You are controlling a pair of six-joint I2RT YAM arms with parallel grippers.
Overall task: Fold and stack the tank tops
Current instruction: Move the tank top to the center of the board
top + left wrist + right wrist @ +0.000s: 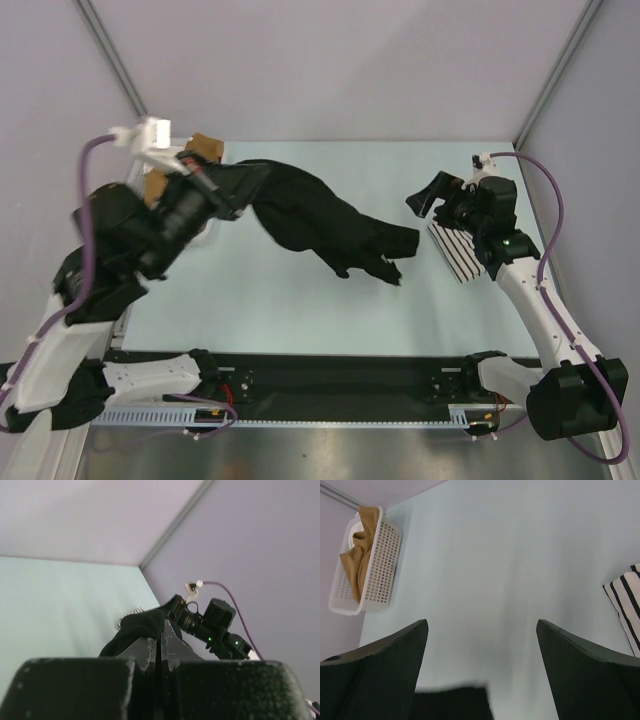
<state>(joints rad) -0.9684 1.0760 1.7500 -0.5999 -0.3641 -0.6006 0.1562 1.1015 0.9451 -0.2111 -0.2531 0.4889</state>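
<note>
The black tank top [310, 215] hangs bunched in a long drape, lifted at its left end and trailing down to the table towards the middle right. My left gripper [240, 183] is raised at the back left and shut on that lifted end; in the left wrist view the jaws [160, 632] pinch black cloth [137, 627]. The striped tank top [458, 252] lies folded on the table at the right. My right gripper [425, 200] hovers open just left of it, holding nothing. In the right wrist view a black cloth edge [452, 702] shows below the open gripper [482, 622], and the striped top [625, 605] at the right edge.
A white perforated basket [375, 565] holding brown cloth [360, 555] stands at the table's far left; from above, the brown cloth [207, 146] shows behind my left arm. Grey walls close the table at the back and sides.
</note>
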